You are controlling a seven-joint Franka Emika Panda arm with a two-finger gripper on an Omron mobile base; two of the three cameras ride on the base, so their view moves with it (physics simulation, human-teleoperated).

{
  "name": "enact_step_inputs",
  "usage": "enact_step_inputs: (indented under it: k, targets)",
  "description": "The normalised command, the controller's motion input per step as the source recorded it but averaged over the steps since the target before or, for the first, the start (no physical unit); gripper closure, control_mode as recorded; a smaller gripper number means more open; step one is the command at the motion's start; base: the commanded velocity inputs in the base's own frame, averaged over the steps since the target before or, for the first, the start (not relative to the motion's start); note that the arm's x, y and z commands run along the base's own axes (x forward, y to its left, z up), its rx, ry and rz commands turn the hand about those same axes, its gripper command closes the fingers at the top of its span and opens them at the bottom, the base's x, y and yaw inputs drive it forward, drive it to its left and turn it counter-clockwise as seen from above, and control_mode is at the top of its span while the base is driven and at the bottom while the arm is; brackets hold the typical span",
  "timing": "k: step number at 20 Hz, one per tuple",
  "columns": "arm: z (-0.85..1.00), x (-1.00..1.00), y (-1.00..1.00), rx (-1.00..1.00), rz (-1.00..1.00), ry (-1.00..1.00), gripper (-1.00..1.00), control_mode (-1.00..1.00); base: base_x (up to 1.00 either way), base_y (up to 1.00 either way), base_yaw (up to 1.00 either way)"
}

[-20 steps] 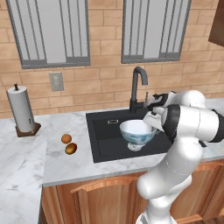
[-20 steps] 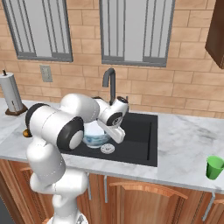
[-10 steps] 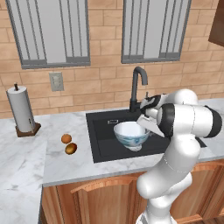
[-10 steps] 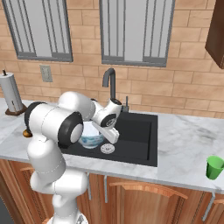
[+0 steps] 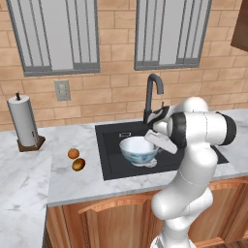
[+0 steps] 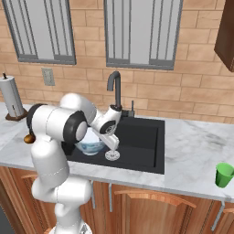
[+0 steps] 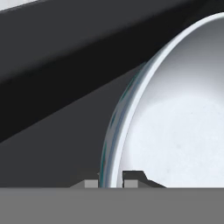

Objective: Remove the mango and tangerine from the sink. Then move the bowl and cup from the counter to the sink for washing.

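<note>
Leftward, the bowl [image 5: 139,149] is held above the sink [image 5: 109,145], tangerine [image 5: 73,153] and mango [image 5: 78,164] on the counter [image 5: 68,181]. Rightward, a green cup [image 6: 224,174] stands apart. Close up, the gripper [image 7: 110,181] pinches the bowl's rim (one finger each side).

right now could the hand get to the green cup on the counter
Probably not right away: the hand is pinched on the bowl rim above the sink. The cup stands unobstructed at the counter's far right.

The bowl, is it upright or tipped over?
Upright. The bowl has its opening upward, above the sink, and the pincer grips its rim.
</note>
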Motion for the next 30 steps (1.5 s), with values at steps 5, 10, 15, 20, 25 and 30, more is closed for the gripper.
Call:
enact_step_inputs:
  k: [5,10,15,20,25,30]
  targets:
    - [-0.21,0.22,0.19,0.00,0.00,0.00,1.00,-1.00,0.00,0.00,0.00]
    - [-0.21,0.24,0.12,0.00,0.00,0.00,1.00,-1.00,0.00,0.00,0.00]
    - [-0.21,0.21,0.07,-0.02,0.00,0.00,1.00,-1.00,0.00,0.00,0.00]
    - [-0.23,0.20,0.08,-0.01,0.00,0.00,1.00,-1.00,0.00,0.00,0.00]
    - [-0.23,0.21,0.10,-0.02,0.00,0.00,1.00,-1.00,0.00,0.00,0.00]
    - [-0.23,0.24,0.05,-0.03,0.00,0.00,1.00,-1.00,0.00,0.00,0.00]
